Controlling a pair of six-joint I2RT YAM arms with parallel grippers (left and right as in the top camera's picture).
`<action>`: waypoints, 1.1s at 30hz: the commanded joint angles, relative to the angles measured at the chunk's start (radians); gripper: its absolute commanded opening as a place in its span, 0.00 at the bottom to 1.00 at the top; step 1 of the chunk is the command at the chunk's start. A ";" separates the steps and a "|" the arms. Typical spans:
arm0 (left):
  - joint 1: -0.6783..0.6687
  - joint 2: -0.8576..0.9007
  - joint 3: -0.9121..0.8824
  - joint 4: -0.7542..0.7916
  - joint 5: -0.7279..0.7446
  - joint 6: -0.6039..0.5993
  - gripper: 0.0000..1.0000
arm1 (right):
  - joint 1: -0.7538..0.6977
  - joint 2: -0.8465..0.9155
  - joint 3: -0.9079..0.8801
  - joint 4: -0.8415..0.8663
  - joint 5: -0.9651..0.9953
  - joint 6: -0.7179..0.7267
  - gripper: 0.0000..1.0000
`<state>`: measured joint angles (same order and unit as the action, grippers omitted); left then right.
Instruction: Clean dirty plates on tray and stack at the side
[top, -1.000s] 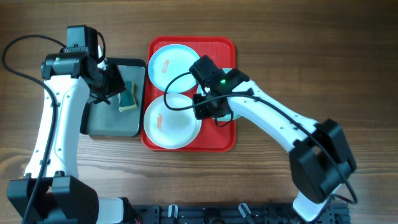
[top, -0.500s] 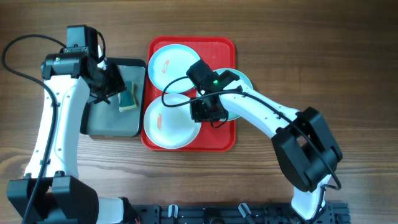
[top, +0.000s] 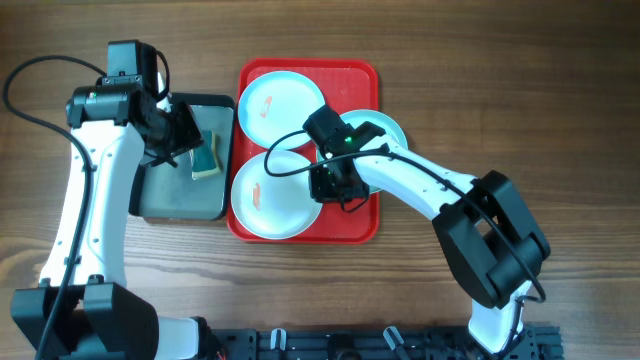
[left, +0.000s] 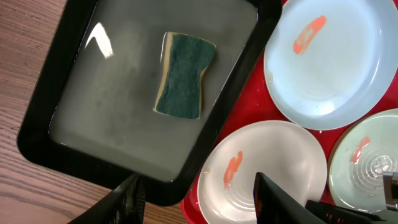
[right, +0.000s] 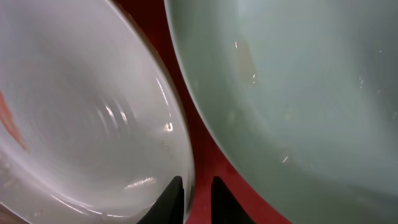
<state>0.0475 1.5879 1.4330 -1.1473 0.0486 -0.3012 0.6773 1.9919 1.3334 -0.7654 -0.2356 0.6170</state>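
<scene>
The red tray (top: 360, 75) holds three plates. A white plate with a red smear (top: 280, 105) lies at the back. A second smeared white plate (top: 262, 200) lies at the front left. The light teal plate (top: 387, 127) lies at the right, partly under my right arm. My right gripper (top: 329, 186) is at the front white plate's right rim. In the right wrist view its fingers (right: 198, 199) are nearly together astride that plate's (right: 81, 112) rim, beside the teal plate (right: 298, 81). My left gripper (top: 185, 138) is open and empty (left: 199, 205) above the grey tray.
A black-rimmed grey tray (top: 160, 200) sits left of the red tray, touching it, with a green and yellow sponge (top: 205, 160) lying in it, also seen in the left wrist view (left: 185, 76). Bare wooden table surrounds both trays.
My right gripper has moved down to the front white plate's right rim. The left arm has not moved.
</scene>
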 joint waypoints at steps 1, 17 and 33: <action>-0.005 0.010 -0.008 0.003 -0.014 -0.002 0.53 | 0.002 0.014 -0.002 0.014 -0.018 0.014 0.16; -0.005 0.010 -0.008 -0.001 -0.014 -0.002 0.49 | 0.002 0.014 -0.003 0.028 -0.016 0.016 0.11; -0.005 0.010 -0.008 0.000 -0.017 -0.002 0.48 | 0.002 0.014 -0.003 0.045 0.002 0.038 0.05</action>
<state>0.0475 1.5879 1.4330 -1.1481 0.0486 -0.3012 0.6773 1.9919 1.3334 -0.7319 -0.2386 0.6422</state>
